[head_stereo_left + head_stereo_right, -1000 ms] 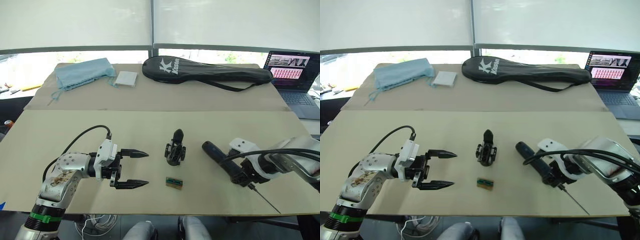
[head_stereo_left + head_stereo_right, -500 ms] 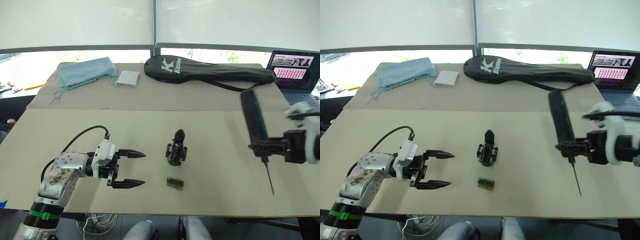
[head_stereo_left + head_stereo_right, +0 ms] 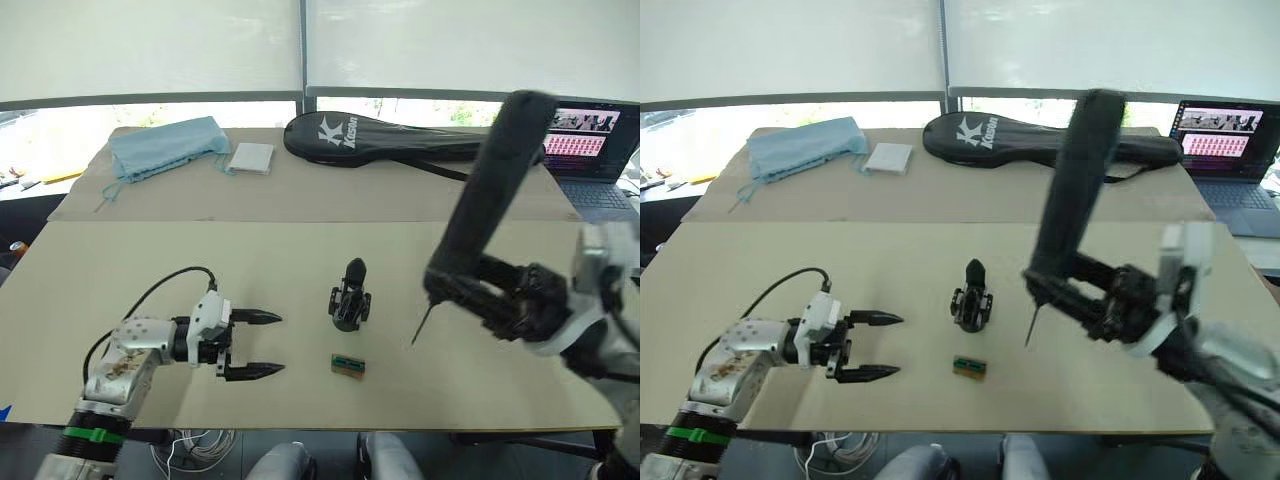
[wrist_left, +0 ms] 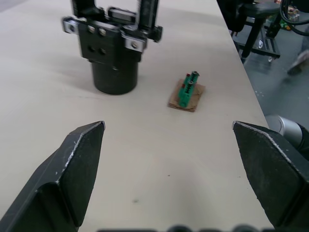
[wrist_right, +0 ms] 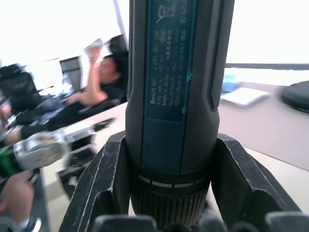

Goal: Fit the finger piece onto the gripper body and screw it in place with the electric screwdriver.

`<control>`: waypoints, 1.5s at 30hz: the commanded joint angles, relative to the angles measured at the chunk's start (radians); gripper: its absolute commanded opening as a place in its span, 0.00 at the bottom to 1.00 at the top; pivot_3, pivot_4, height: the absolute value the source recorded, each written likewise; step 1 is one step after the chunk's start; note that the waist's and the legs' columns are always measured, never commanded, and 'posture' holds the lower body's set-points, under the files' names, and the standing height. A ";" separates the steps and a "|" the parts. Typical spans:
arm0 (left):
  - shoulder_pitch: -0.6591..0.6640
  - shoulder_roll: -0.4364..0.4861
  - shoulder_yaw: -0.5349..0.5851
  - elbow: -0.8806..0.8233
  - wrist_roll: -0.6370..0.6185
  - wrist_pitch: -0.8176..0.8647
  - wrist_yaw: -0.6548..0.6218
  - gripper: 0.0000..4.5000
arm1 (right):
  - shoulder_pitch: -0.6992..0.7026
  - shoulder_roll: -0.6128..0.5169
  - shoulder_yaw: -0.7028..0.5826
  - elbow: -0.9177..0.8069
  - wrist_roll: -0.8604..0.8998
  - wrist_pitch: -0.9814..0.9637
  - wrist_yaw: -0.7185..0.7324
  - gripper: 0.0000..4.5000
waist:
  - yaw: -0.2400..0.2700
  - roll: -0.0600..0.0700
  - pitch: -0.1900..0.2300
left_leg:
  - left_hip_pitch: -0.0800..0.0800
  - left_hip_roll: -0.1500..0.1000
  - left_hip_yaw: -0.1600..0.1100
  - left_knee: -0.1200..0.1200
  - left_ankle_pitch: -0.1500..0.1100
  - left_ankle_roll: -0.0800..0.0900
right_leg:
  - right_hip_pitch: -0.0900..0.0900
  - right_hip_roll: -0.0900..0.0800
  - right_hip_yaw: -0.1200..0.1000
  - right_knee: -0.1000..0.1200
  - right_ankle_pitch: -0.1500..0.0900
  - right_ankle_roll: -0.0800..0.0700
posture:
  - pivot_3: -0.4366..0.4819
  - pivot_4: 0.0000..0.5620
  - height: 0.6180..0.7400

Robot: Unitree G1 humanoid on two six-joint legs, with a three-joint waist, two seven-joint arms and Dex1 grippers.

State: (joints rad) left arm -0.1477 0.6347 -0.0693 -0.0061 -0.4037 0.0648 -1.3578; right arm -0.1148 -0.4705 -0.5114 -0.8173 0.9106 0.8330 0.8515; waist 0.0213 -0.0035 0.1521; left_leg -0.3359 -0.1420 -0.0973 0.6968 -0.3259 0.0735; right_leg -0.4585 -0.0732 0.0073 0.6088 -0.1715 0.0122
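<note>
The gripper body [image 3: 350, 296] stands upright on the near table's middle, a black block on a round base with one pointed finger up. The finger piece is that pointed finger. My right gripper [image 3: 470, 290] is shut on the electric screwdriver [image 3: 490, 190], a thick black cylinder held in the air and leaning up to the right. Its thin bit [image 3: 421, 326] points down just right of the gripper body. In the right wrist view both fingers [image 5: 104, 183] clamp the screwdriver [image 5: 178, 96]. My left gripper [image 3: 280, 343] is open and empty, low over the table left of the body [image 4: 113, 48].
A small green-and-brown box [image 3: 348, 365] lies in front of the gripper body. On the far table lie a black racket bag [image 3: 400, 140], a blue cloth [image 3: 165, 145] and a white pad [image 3: 250, 157]. A laptop [image 3: 590, 150] stands far right. A person [image 5: 96, 92] sits beyond the table.
My right gripper has lifted the screwdriver off the table, turned it upright and carried it left, bit down beside the gripper body. My left gripper has drawn back a little.
</note>
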 commanded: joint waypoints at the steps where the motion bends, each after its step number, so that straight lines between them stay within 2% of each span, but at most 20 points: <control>1: 0.004 -0.030 -0.059 -0.054 0.053 -0.033 0.039 1.00 | 0.037 0.023 0.190 0.004 -0.166 -0.308 0.176 0.43 | -0.002 0.000 0.000 | 0.000 0.000 0.000 0.000 0.000 0.000 | 0.000 0.000 0.000 0.000 0.000 0.000 | 0.48 0.27 1.00; 7: -0.038 -0.092 -0.137 -0.029 0.150 -0.068 0.119 1.00 | 0.050 0.038 0.351 0.110 -0.283 -0.541 0.255 0.43 | -0.009 0.000 0.000 | 0.001 0.000 0.000 0.001 0.000 -0.001 | 0.000 0.000 -0.002 0.001 0.000 0.000 | 0.48 0.27 1.00; 16: -0.074 -0.138 -0.230 -0.004 0.209 -0.065 0.144 1.00 | 0.065 0.025 0.456 0.188 -0.324 -0.669 0.272 0.43 | -0.010 0.000 0.000 | 0.001 0.000 0.000 0.000 0.001 -0.001 | 0.000 0.000 0.000 0.001 0.000 0.000 | 0.48 0.27 1.00; 45: -0.084 -0.190 -0.294 0.054 0.258 -0.100 0.175 1.00 | 0.095 -0.019 0.527 0.238 -0.343 -0.753 0.251 0.43 | -0.006 0.000 0.000 | 0.001 0.000 0.000 0.001 0.001 -0.001 | 0.001 0.000 0.002 0.001 0.000 0.000 | 0.48 0.27 1.00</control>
State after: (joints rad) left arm -0.2395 0.4537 -0.3412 0.0390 -0.1566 -0.0268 -1.1905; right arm -0.0171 -0.4894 0.0208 -0.5528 0.5606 0.1312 1.1063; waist 0.0157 -0.0036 0.1520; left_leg -0.3347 -0.1420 -0.0973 0.6977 -0.3252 0.0723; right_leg -0.4578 -0.0730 0.0096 0.6100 -0.1715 0.0121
